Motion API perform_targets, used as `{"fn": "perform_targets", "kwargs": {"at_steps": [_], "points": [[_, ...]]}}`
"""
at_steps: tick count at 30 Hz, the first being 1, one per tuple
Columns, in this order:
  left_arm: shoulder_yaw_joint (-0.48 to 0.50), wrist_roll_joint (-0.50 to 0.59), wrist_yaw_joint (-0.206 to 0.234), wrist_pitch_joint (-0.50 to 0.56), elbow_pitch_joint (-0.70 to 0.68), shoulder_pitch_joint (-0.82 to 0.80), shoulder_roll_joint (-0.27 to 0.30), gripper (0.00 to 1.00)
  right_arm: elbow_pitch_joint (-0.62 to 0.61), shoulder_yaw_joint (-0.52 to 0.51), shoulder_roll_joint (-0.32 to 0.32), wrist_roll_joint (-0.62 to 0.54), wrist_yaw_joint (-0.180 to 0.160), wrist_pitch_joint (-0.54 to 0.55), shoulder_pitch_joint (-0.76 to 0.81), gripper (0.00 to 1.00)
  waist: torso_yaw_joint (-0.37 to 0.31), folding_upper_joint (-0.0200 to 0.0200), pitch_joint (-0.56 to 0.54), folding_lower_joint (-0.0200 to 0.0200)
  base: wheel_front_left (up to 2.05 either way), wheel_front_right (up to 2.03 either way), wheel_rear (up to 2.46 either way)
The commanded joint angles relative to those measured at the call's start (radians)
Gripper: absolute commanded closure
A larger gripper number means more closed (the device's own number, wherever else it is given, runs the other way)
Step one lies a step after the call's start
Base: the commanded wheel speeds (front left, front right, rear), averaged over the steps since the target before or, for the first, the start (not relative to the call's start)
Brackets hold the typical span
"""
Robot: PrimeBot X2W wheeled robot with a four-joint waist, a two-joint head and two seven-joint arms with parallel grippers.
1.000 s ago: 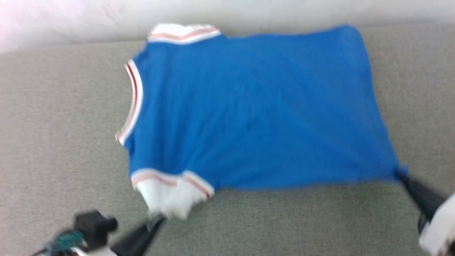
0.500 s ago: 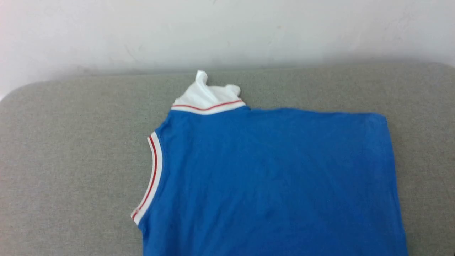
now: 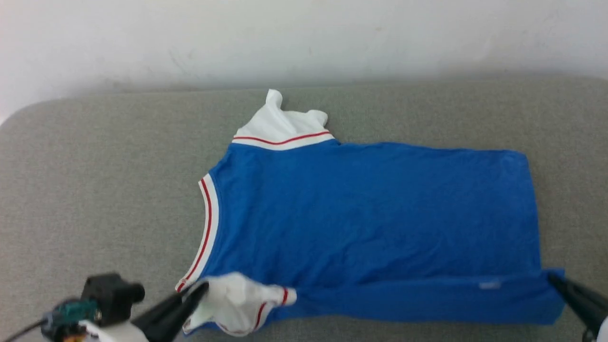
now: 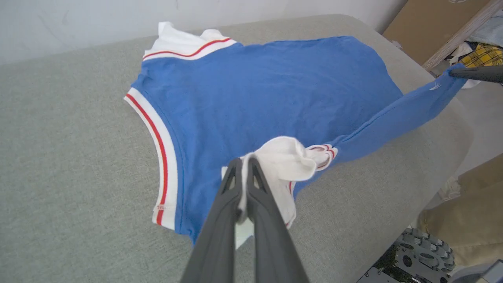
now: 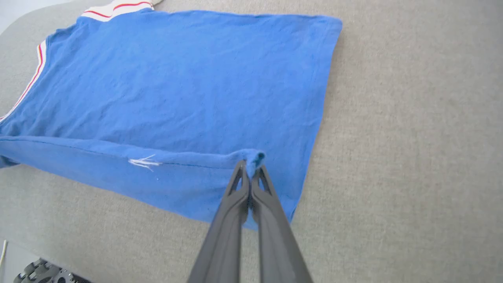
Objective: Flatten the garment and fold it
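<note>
The garment (image 3: 370, 213), a bright blue T-shirt with white sleeves and red-and-white trim, lies spread on the grey cushion, neckline to the left. Its near edge is lifted and stretched between my two grippers. My left gripper (image 3: 202, 286) is shut on the bunched white near sleeve (image 4: 285, 159), with the cloth pinched between its tips (image 4: 244, 161). My right gripper (image 3: 551, 278) is shut on the near hem corner (image 5: 255, 157) at the lower right. The garment (image 5: 177, 90) fills the upper left of the right wrist view. The far white sleeve (image 3: 280, 121) is crumpled at the back.
The grey cushion (image 3: 95, 190) ends at a white wall (image 3: 304, 38) behind. In the left wrist view, its right edge drops off beside a cardboard box (image 4: 428, 27), yellow plaid cloth (image 4: 485, 55) and the robot's wheel (image 4: 426, 251).
The head camera tilted up and stayed there, so the picture shifted. The near edge of the garment now hangs lifted between both grippers, with a fold line along it.
</note>
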Motion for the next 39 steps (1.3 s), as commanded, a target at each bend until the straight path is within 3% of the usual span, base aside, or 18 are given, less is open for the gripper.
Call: {"fn": "perform_targets", "kwargs": {"at_steps": [1, 11, 16, 20, 21, 22, 23, 26, 27, 28, 34, 36, 39], "points": [[0.005, 0.014, -0.009, -0.004, 0.008, -0.031, -0.005, 1.0, -0.002, 0.003, -0.005, -0.01, -0.001, -0.012, -0.03, 1.0, -0.012, 0.0, 0.048, -0.0001, 0.0, 0.0, 0.0], [-0.012, 0.09, -0.101, -0.068, 0.211, -0.319, -0.117, 1.0, 0.123, 0.112, -0.045, -0.071, -0.001, -0.066, -0.277, 1.0, -0.044, 0.0, 0.202, -0.0001, 0.0, 0.0, 0.0], [-0.057, 0.109, -0.138, -0.074, 0.376, -0.377, -0.164, 1.0, 0.226, 0.166, -0.037, -0.082, -0.001, -0.089, -0.342, 1.0, -0.055, 0.0, 0.229, -0.0001, 0.0, 0.0, 0.0], [-0.076, 0.113, -0.143, -0.075, 0.477, -0.405, -0.197, 1.0, 0.296, 0.186, -0.025, -0.077, -0.001, -0.108, -0.367, 1.0, -0.054, 0.0, 0.233, -0.0001, 0.0, 0.0, 0.0], [-0.079, 0.113, -0.141, -0.075, 0.496, -0.41, -0.205, 1.0, 0.308, 0.187, -0.024, -0.074, -0.001, -0.111, -0.371, 0.95, -0.053, 0.0, 0.232, -0.0001, 0.0, 0.0, 0.0], [-0.082, 0.112, -0.14, -0.075, 0.513, -0.415, -0.214, 1.0, 0.314, 0.19, -0.023, -0.069, -0.001, -0.118, -0.375, 0.51, -0.052, 0.0, 0.231, -0.0001, 0.0, 0.0, 0.0], [-0.087, 0.11, -0.141, -0.073, 0.528, -0.419, -0.222, 0.75, 0.321, 0.188, -0.02, -0.062, -0.001, -0.128, -0.377, 0.0, -0.05, 0.0, 0.227, -0.0001, 0.0, 0.0, 0.0], [-0.093, 0.098, -0.142, -0.075, 0.559, -0.425, -0.245, 0.62, 0.332, 0.178, -0.017, -0.055, -0.001, -0.156, -0.378, 0.0, -0.044, 0.0, 0.206, -0.0001, 0.0, 0.0, 0.0], [-0.093, 0.095, -0.139, -0.079, 0.568, -0.425, -0.252, 0.41, 0.332, 0.177, -0.018, -0.053, -0.001, -0.163, -0.375, 0.0, -0.042, 0.0, 0.196, -0.0001, 0.0, 0.0, 0.0], [-0.091, 0.093, -0.135, -0.086, 0.573, -0.423, -0.259, 0.0, 0.329, 0.175, -0.019, -0.049, -0.001, -0.168, -0.371, 0.0, -0.041, 0.0, 0.186, -0.0001, 0.0, 0.0, 0.0], [-0.037, 0.068, -0.084, -0.184, 0.543, -0.361, -0.282, 0.0, 0.25, 0.132, -0.016, -0.06, -0.001, -0.235, -0.319, 0.0, -0.037, 0.0, 0.095, -0.0001, 0.0, 0.0, 0.0], [-0.006, 0.086, -0.041, -0.25, 0.503, -0.319, -0.279, 0.0, 0.212, 0.082, 0.015, -0.087, -0.001, -0.279, -0.284, 0.0, -0.033, 0.0, 0.064, -0.0001, 0.0, 0.0, 0.0], [0.041, 0.152, 0.062, -0.369, 0.443, -0.242, -0.279, 0.0, 0.145, 0.007, 0.077, -0.186, -0.001, -0.363, -0.213, 0.0, -0.027, 0.0, 0.03, -0.0001, 0.0, 0.0, 0.0]]}}
